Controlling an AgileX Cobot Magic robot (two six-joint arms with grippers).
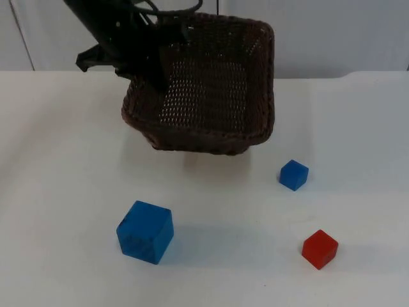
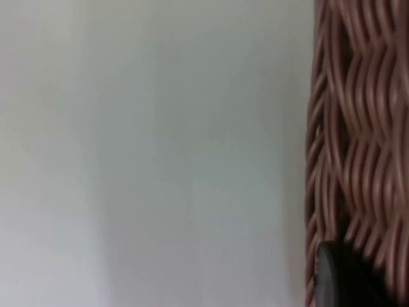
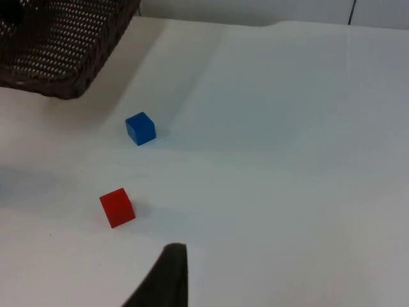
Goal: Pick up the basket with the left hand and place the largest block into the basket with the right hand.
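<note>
A dark brown wicker basket (image 1: 255, 77) hangs tilted above the back of the table, casting a shadow beneath it. My left gripper (image 1: 151, 69) is shut on its left rim, and the woven wall (image 2: 358, 128) runs close beside one fingertip (image 2: 339, 278). The largest block, a big blue cube (image 1: 145, 231), rests on the table in front of the basket, left of centre. My right gripper (image 3: 163, 281) hovers over the right side of the table, short of a small red cube (image 3: 117, 206) and well away from the big cube. The basket's corner (image 3: 57, 45) lies beyond it.
A small blue cube (image 1: 294, 174) (image 3: 140, 128) sits right of the basket's front corner. The small red cube (image 1: 319, 249) lies nearer the front right. The grey partition wall (image 1: 345, 32) closes the table at the back.
</note>
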